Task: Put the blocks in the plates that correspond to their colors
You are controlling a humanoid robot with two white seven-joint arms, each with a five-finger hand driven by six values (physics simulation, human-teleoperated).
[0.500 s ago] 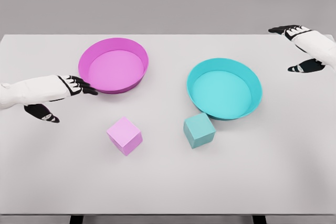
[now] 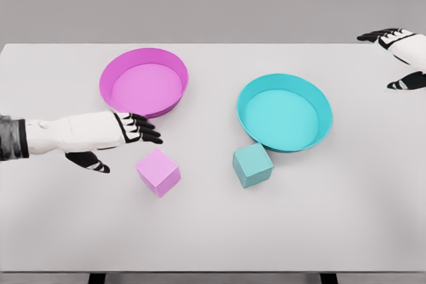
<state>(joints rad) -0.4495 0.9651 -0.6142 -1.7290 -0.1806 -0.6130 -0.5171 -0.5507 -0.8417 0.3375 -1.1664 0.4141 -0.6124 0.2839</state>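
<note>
white table, two plates, two blocks

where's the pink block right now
In the head view the pink block sits on the table left of centre, in front of the pink plate, just below the left hand.

A wide table with a plain, pale grey-white top fills most of the view. Its far edge runs straight across the upper part of the picture, and its near edge runs across just above the bottom. The top is smooth and matte, with no marks or pattern. Below the near edge two dark table legs show as short stubs, one towards the left and one towards the right, against a light floor strip. Behind the table stands a bare grey wall, slightly darker at the top. The light is soft and even, casting only faint shadows.
</note>
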